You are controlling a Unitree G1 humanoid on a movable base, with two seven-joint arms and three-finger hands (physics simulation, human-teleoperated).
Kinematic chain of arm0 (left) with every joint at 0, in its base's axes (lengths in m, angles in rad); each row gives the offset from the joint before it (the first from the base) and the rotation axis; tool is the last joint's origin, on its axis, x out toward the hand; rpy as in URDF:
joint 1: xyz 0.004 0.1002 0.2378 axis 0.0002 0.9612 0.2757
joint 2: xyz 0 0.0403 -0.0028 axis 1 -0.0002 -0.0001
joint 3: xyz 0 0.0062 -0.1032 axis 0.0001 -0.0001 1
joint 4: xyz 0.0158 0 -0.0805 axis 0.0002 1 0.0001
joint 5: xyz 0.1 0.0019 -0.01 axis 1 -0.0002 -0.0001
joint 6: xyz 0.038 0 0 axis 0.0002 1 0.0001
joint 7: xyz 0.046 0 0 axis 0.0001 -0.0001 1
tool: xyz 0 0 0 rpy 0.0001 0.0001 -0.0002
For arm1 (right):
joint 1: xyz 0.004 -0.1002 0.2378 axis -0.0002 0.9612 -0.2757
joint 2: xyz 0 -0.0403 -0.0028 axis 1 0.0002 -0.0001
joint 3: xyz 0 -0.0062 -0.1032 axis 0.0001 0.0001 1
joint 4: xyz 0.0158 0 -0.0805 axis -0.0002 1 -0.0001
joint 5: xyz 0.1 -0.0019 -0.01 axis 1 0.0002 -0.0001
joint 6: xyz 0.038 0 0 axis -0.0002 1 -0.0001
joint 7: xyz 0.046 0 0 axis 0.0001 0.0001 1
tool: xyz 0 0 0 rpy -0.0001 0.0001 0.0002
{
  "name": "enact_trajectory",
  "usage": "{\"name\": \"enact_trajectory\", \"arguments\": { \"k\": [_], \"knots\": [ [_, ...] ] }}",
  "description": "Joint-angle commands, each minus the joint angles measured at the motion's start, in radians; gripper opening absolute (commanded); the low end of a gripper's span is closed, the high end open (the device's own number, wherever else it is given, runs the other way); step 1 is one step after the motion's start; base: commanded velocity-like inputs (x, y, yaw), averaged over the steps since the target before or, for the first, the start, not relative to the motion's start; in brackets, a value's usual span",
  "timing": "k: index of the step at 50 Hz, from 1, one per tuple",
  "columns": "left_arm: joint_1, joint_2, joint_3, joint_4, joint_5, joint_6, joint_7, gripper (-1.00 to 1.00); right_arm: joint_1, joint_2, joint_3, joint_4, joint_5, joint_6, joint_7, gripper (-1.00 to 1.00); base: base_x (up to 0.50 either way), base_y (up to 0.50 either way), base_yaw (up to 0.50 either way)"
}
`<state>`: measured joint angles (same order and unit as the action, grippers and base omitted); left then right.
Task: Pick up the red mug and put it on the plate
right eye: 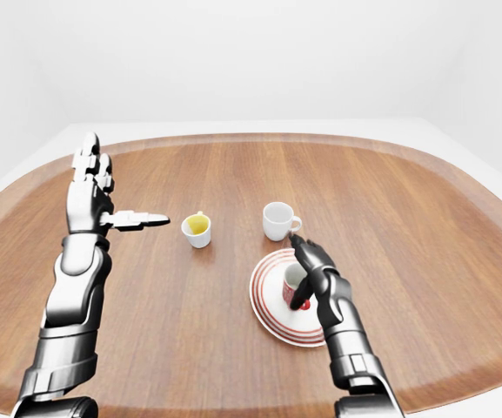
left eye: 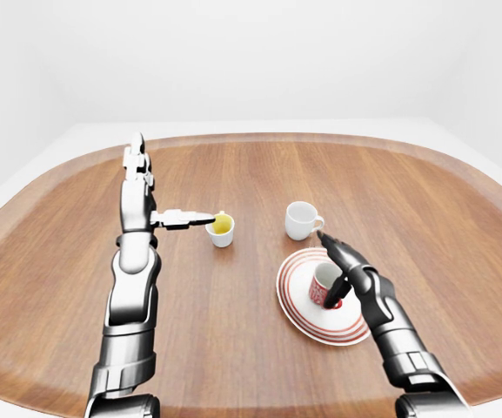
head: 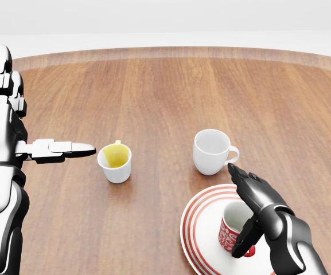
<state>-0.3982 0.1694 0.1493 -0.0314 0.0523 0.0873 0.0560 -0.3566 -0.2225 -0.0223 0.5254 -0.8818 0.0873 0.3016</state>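
Observation:
The red mug [head: 233, 226], white inside with a red patterned outside, stands upright on the white plate with red rings [head: 195, 232] at the lower right of the head view. My right hand [head: 242, 209] is at the mug's right side, its fingers stretched out over the rim and its thumb down by the red handle. The fingers do not close round the mug. My left hand [head: 39, 109] is held up at the left with its fingers spread and its thumb pointing right, holding nothing.
A white mug [head: 211, 152] stands just above the plate, close to my right fingertips. A small white cup with a yellow inside [head: 115, 162] stands to the right of my left thumb. All rest on a rounded wooden table [head: 165, 86].

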Motion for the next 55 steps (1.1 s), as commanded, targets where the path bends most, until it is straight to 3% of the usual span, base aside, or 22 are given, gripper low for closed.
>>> {"name": "enact_trajectory", "arguments": {
  "k": [1, 13, 21, 29, 41, 55],
  "knots": [
    [-0.001, 0.001, 0.001, -0.003, -0.001, 0.0, -0.001, 1.0, 0.001, 0.001, 0.002, -0.003, -0.003, 0.0, -0.002, 1.0, 0.0, 0.0, 0.0],
    [-0.002, 0.004, 0.004, -0.016, -0.004, 0.0, -0.001, 1.0, 0.015, 0.001, 0.0, -0.074, -0.02, 0.0, 0.038, 1.0, 0.0, 0.0, 0.0],
    [-0.006, 0.009, 0.008, -0.037, -0.005, 0.0, -0.004, 1.0, 0.023, -0.007, -0.043, -0.433, -0.069, 0.0, 0.259, 1.0, 0.0, 0.0, 0.0],
    [-0.008, 0.012, 0.011, -0.044, -0.009, 0.0, -0.005, 1.0, -0.023, -0.033, -0.084, -0.616, -0.087, 0.0, 0.392, 1.0, 0.0, 0.0, 0.0],
    [-0.019, 0.015, 0.01, -0.099, -0.004, 0.0, -0.01, 1.0, -0.139, -0.071, -0.134, -0.747, 0.001, 0.0, 0.397, 1.0, 0.0, 0.0, 0.0],
    [-0.034, 0.008, 0.003, -0.151, -0.001, 0.0, -0.011, 1.0, -0.281, -0.162, -0.165, -0.881, 0.13, 0.0, 0.397, 1.0, 0.0, 0.0, 0.0]
  ]
}}
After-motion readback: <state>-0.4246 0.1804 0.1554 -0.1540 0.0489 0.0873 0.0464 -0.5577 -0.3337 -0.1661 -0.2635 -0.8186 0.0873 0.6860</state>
